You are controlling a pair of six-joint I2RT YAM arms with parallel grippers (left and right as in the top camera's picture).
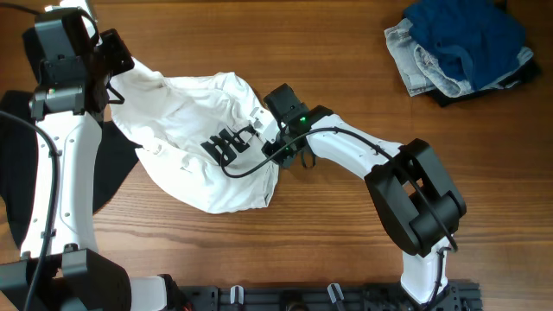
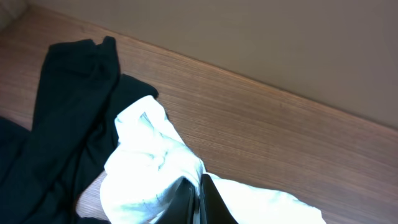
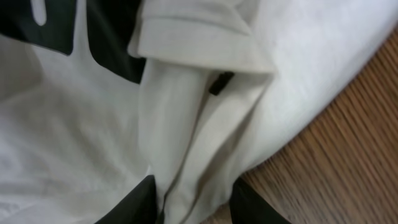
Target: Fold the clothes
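Wooden table (image 1: 346, 250), white clothes (image 1: 194, 121) bunched, long axis upper-left to lower-right

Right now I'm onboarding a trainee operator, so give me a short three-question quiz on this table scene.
1. True or false: the large white soft-fabric garment lies flat and neatly folded.
2. Where is the heap of blue and faded denim clothes? A) near the far right corner of the brown wooden table, apart from the white garment; B) on top of the white garment; C) on the floor.
3. Fill in: the left gripper is shut on ___ fabric.
Key: 1 false; 2 A; 3 white.
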